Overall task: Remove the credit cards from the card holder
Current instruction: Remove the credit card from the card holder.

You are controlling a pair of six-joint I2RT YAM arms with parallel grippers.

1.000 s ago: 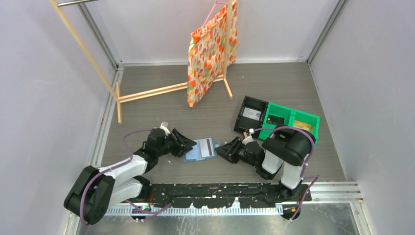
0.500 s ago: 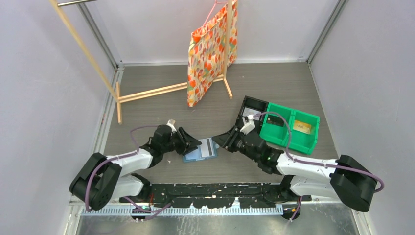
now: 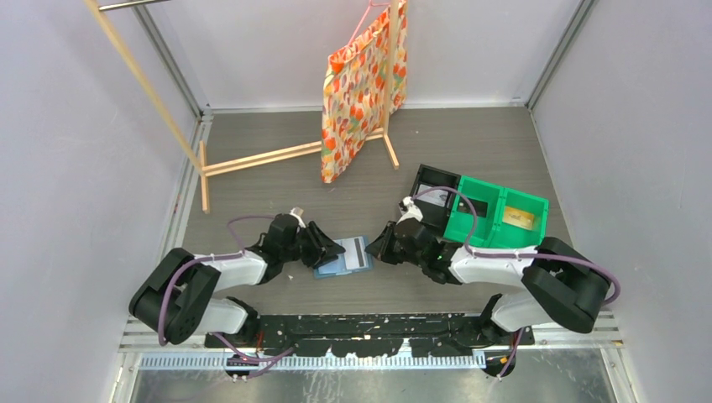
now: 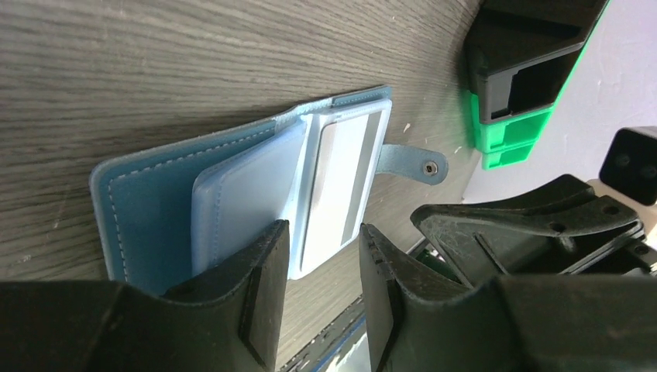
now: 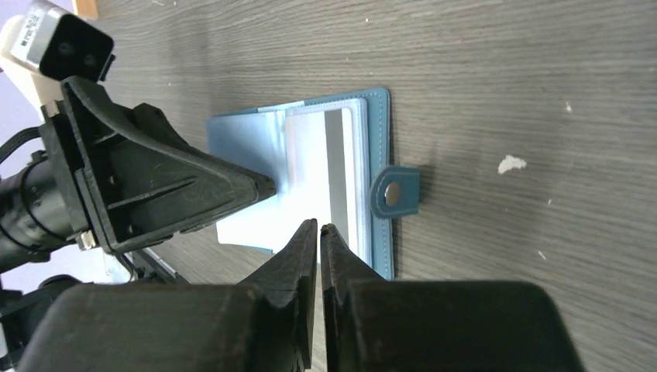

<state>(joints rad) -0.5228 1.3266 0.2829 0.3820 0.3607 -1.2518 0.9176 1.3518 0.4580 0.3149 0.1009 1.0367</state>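
Right, the card holder lies open by the middle of the desk's near edge, between both arms. Your left fingers stand half open astride the sleeves' corner, holding nothing. Your right fingers are closed to a sliver off the long, striped side of the whitish card. Whether they grip it, you cannot tell. Its long axis runs across in front of them.

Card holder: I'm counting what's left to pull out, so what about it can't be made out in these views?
Card count: both wrist views show one credit card; stacked sleeves of the card holder hide any others.
Grip: right wrist view, the right gripper covers the card's edge, so contact is unclear.
Near edge: left wrist view, hidden behind the left gripper.
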